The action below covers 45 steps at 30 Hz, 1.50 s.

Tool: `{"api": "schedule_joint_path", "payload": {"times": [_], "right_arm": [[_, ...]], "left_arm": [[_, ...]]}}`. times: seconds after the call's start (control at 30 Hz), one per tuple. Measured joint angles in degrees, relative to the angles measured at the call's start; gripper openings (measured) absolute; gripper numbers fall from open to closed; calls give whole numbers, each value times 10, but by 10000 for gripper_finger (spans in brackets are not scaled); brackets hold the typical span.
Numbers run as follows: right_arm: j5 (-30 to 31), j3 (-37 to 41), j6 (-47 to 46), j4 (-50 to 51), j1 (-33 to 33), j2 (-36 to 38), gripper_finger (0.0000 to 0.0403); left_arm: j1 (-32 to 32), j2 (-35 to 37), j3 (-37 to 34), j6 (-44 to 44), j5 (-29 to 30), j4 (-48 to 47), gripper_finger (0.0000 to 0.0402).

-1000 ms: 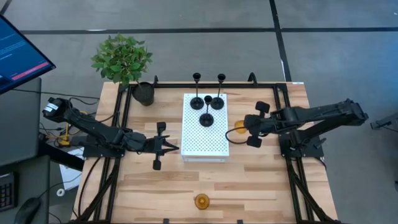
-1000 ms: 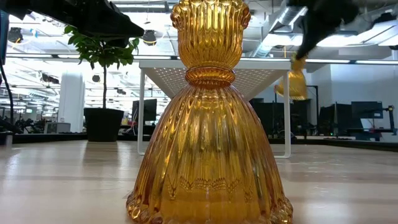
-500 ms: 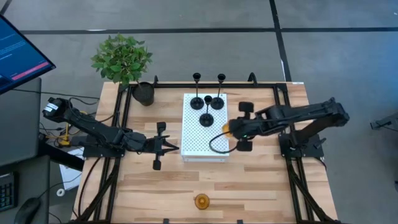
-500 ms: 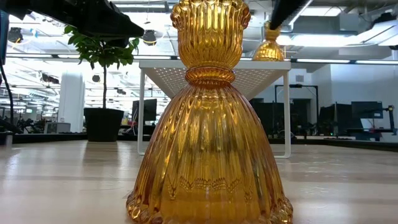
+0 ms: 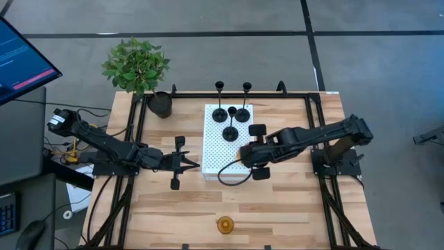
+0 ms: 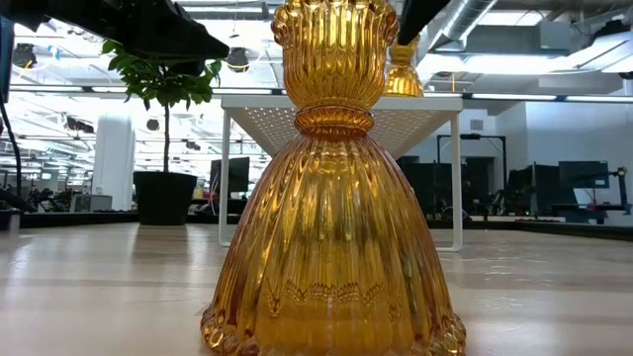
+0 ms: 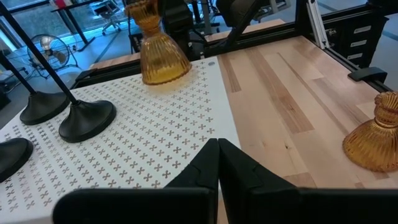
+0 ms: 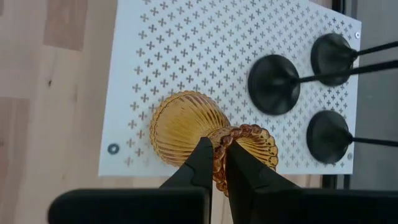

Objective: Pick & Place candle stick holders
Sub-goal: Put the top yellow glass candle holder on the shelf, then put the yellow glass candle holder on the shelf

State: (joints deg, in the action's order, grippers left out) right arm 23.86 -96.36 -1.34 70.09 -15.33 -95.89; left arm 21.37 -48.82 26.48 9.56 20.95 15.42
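Standing upright with its flared base down, the amber candle holder (image 8: 186, 134) sits at the white perforated stand's (image 5: 220, 149) right edge, pinched at its cup rim by the right gripper (image 8: 215, 158). Resting beside the stand, the left gripper (image 7: 217, 163) has its fingers together. Another amber holder (image 5: 225, 224) stands upright near the table's (image 5: 291, 201) front edge.

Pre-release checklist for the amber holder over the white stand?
1. Right gripper shut on amber holder at its cup rim: ok.
2. Holder base over perforated white stand, near its corner: ok.
3. Base seated on the stand: cannot tell.
4. Apart from the black holders: ok.
5. Left gripper shut, parked beside the stand: ok.
6. Second amber holder not yet picked: not ok.
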Motion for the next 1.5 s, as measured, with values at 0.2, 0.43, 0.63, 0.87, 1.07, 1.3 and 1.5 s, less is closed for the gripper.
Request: {"api": "schedule_joint_path", "payload": {"times": [0.2,0.43,0.63,0.87,1.07,1.3,1.5], "right_arm": [[0,-12,15,-4,1,-22,6],[2,-14,19,-13,5,-27,7],[0,-13,19,-31,5,-20,76],[1,-13,34,-24,5,-18,145],[2,-16,34,-14,5,2,154],[2,-75,34,11,-5,38,131],[2,-97,-5,45,-5,90,83]], "left_arm": [[0,0,0,-2,0,0,5],[0,0,0,-13,0,0,5],[0,0,0,-13,0,0,5],[0,0,0,-17,0,0,5],[0,0,0,-26,0,0,5],[0,0,0,-26,0,0,5],[0,0,0,-26,0,0,5]]}}
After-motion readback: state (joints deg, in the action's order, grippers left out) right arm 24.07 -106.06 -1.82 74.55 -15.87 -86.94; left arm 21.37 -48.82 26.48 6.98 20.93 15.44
